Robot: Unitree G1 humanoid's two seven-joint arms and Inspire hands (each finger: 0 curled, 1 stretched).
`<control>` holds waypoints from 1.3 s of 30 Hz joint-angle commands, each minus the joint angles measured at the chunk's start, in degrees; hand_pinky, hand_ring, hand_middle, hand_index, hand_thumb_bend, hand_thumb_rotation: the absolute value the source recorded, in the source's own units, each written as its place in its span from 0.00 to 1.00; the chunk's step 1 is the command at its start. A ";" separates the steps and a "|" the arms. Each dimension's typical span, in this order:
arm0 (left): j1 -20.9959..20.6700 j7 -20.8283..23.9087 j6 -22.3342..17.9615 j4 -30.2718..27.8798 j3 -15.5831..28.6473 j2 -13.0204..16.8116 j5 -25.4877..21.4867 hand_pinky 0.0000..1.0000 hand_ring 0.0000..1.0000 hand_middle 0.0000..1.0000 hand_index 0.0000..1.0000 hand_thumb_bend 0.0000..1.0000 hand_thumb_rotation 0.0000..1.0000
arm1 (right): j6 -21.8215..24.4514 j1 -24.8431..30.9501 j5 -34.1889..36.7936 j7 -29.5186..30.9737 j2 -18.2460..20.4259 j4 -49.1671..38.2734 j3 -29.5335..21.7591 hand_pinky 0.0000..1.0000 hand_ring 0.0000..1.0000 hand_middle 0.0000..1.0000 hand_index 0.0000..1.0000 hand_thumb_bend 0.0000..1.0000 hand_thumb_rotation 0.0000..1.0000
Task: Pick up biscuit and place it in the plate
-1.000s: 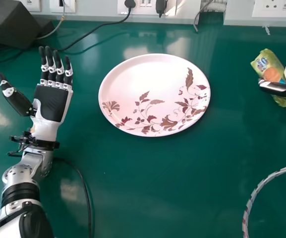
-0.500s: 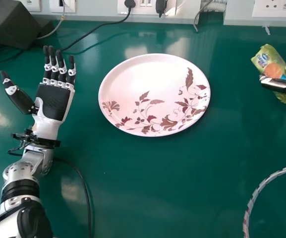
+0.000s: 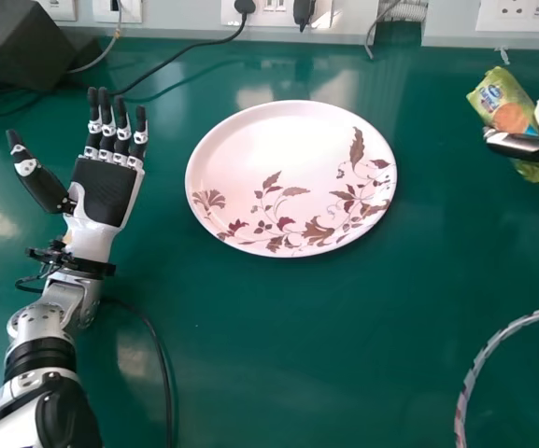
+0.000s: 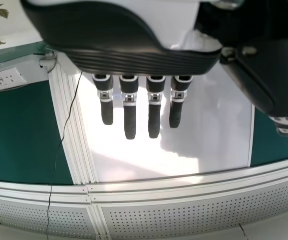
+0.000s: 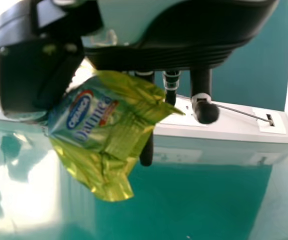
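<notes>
Nearest, at the lower right of the head view, a striped cord (image 3: 479, 364). Beyond, on the left, the left hand (image 3: 103, 191), palm up and idle, fingers straight and spread, with hold of nothing. In the middle of the green table (image 3: 316, 345), the plate (image 3: 283, 177), with nothing on it. Over at the right, well apart from the plate, the biscuit packet (image 3: 501, 101), pinched between thumb and partly curled fingers of the right hand (image 3: 517, 145); in the right wrist view, tilted and seemingly clear of the table. Just raised a little, with only a small shift across the table: probably picked up already, with the carry only starting. Needs bringing sideways over the rim before any release; might slip, being held by its slack wrapper. Farthest, along the wall, sockets (image 3: 272, 9) and a dark box (image 3: 26, 42)
</notes>
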 commanded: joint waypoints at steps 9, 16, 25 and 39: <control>4.67 -2.68 -0.66 4.21 -0.54 -0.89 2.16 0.73 0.65 0.67 0.89 1.00 0.53 | -1.00 -0.48 -1.44 1.22 -1.33 -4.76 -1.76 0.06 0.08 0.48 0.49 0.51 0.00; 4.57 -3.79 -0.70 5.15 -0.54 -0.67 2.57 0.74 0.63 0.65 0.86 1.00 0.52 | -1.05 0.31 -2.28 2.30 -1.59 -7.49 -2.37 0.06 0.08 0.48 0.49 0.51 0.00; 4.17 -3.52 -1.22 5.80 -0.65 -0.68 3.08 0.81 0.72 0.76 0.89 0.99 0.49 | -0.66 0.50 -3.65 3.47 -0.94 -10.91 -3.09 0.06 0.08 0.48 0.49 0.51 0.00; 3.84 -4.99 -1.67 7.30 -0.80 -0.14 3.46 0.85 0.78 0.83 0.90 0.99 0.51 | -2.94 -1.63 -4.89 5.31 1.09 -14.51 -2.78 0.05 0.08 0.48 0.49 0.51 0.00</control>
